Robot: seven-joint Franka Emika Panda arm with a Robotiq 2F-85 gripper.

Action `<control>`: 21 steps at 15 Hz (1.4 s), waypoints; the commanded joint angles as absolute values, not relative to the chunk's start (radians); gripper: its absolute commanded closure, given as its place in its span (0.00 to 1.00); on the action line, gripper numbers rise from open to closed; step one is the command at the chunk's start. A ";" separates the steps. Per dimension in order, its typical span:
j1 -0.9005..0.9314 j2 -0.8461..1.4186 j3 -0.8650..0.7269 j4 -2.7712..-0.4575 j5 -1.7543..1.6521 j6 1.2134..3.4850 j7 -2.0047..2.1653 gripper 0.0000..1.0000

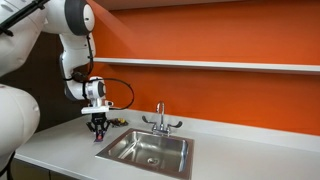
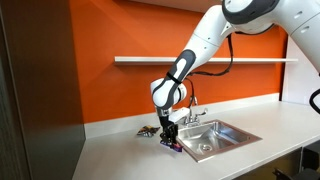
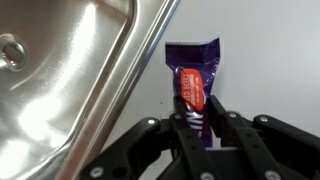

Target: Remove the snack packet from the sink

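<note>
The snack packet [image 3: 192, 78] is purple with an orange-red label. In the wrist view it hangs over the grey counter just beside the steel sink's rim [image 3: 150, 70]. My gripper [image 3: 196, 122] is shut on the packet's lower end. In both exterior views the gripper [image 1: 98, 128] [image 2: 171, 140] hovers low over the counter at the sink's edge, with a bit of the purple packet [image 2: 176, 147] showing under the fingers. The sink [image 1: 150, 150] [image 2: 215, 138] looks empty inside.
A faucet [image 1: 159, 118] [image 2: 192, 110] stands behind the sink. A small dark object [image 2: 148, 130] lies on the counter near the wall. An orange wall with a shelf [image 1: 220, 65] runs behind. Grey counter [image 1: 60, 150] spreads beside the sink.
</note>
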State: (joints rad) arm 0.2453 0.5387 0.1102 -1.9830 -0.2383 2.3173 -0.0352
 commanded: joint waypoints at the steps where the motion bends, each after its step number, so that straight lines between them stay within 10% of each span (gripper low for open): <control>1: 0.246 0.554 0.117 -1.963 -0.251 2.318 -0.060 0.93; 7: 0.247 0.562 0.116 -1.960 -0.249 2.317 -0.063 0.93; 8: 0.247 0.562 0.116 -1.959 -0.249 2.316 -0.063 0.84; 9: 0.247 0.563 0.116 -1.959 -0.249 2.316 -0.063 0.47; 17: 0.241 0.532 0.106 -1.979 -0.248 2.331 -0.047 0.01; 21: 0.229 0.500 0.092 -1.997 -0.241 2.342 -0.033 0.00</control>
State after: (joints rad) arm 0.2448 0.5450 0.0984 -1.9697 -0.2383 2.3282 -0.0451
